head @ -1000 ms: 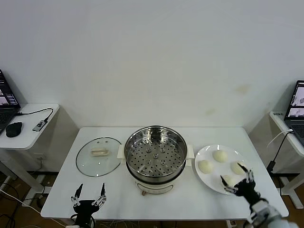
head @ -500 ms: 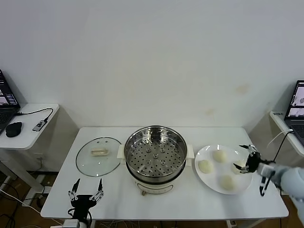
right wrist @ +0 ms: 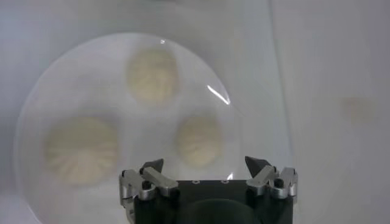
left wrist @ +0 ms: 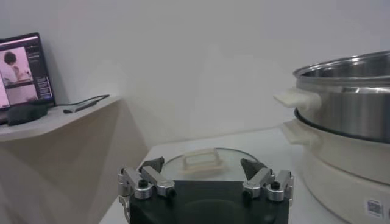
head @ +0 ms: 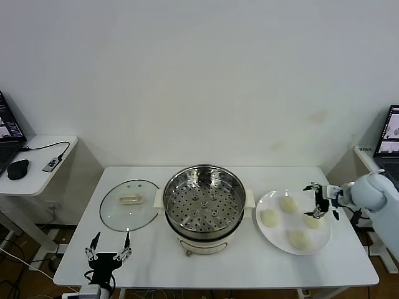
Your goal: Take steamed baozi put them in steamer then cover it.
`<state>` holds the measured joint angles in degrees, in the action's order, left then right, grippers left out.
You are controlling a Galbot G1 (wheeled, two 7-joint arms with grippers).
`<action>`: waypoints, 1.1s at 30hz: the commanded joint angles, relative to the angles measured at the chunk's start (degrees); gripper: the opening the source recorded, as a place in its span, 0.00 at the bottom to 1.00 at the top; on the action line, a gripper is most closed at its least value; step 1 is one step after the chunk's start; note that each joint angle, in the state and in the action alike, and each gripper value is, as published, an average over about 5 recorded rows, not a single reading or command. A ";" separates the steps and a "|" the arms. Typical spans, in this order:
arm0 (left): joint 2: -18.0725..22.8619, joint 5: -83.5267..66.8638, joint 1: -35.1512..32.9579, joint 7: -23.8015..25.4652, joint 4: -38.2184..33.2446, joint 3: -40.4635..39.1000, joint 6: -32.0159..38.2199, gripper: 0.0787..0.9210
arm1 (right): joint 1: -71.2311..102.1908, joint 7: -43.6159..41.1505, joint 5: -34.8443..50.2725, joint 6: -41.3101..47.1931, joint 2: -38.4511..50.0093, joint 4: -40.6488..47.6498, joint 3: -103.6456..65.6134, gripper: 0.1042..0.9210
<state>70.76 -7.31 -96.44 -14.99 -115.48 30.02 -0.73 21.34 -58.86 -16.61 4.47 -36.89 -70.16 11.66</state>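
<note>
Four creamy baozi lie on a white plate [head: 278, 235] at the right: one far [head: 288, 204], one left [head: 269, 218], one right [head: 312, 221], one near [head: 299, 239]. My right gripper [head: 319, 202] is open and empty, hovering over the plate's right side above the right baozi. In the right wrist view three baozi show, and the closest one [right wrist: 198, 140] lies just ahead of the open gripper [right wrist: 207, 167]. The steel steamer [head: 202, 202] stands mid-table, uncovered, its tray bare. The glass cover [head: 129, 205] lies flat to its left. My left gripper [head: 107, 250] is open and empty at the front left edge.
In the left wrist view the cover [left wrist: 204, 163] lies ahead of the left gripper [left wrist: 204, 170], with the steamer [left wrist: 347, 115] beside it. Side desks with laptops stand beyond both table ends; a mouse [head: 17, 168] lies on the left one.
My right gripper has swung from the front right of the plate up to its far right side, above the right baozi. My left gripper has shifted a little to the left.
</note>
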 commanded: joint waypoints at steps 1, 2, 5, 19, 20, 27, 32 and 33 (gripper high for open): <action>-0.03 0.12 0.06 0.08 -0.11 0.55 -0.08 0.88 | -13.64 -3.99 -0.18 0.04 -6.36 12.33 14.96 0.88; 0.00 0.13 0.06 0.09 -0.11 0.59 -0.07 0.88 | -13.81 -3.82 -0.35 0.09 -7.04 12.97 15.16 0.88; 0.08 0.22 0.11 0.14 -0.04 0.73 -0.03 0.88 | -14.27 -3.36 -1.40 -0.07 -9.36 15.32 15.51 0.88; -0.39 0.21 0.09 0.52 -0.05 1.70 0.01 0.88 | -13.21 -3.16 -5.87 -0.12 -13.33 19.60 15.03 0.85; -0.40 0.21 0.09 0.52 -0.03 1.72 0.03 0.88 | -13.23 -3.14 -5.97 -0.06 -13.36 19.70 15.01 0.83; -0.34 0.26 0.17 0.54 -0.15 1.77 0.07 0.88 | -13.40 -2.70 -6.44 0.12 -13.64 20.45 15.18 0.78; -0.43 0.31 0.04 0.57 -0.25 1.83 0.11 0.88 | -13.31 -2.18 -6.71 0.10 -14.15 21.27 15.13 0.76; -0.44 0.31 0.00 0.58 -0.30 1.85 0.12 0.88 | -13.29 -2.03 -6.74 0.08 -14.27 21.38 15.12 0.75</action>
<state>70.41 -7.05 -96.37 -14.44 -115.64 31.80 -0.66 8.72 -60.97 -22.78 4.53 -50.37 -50.19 26.00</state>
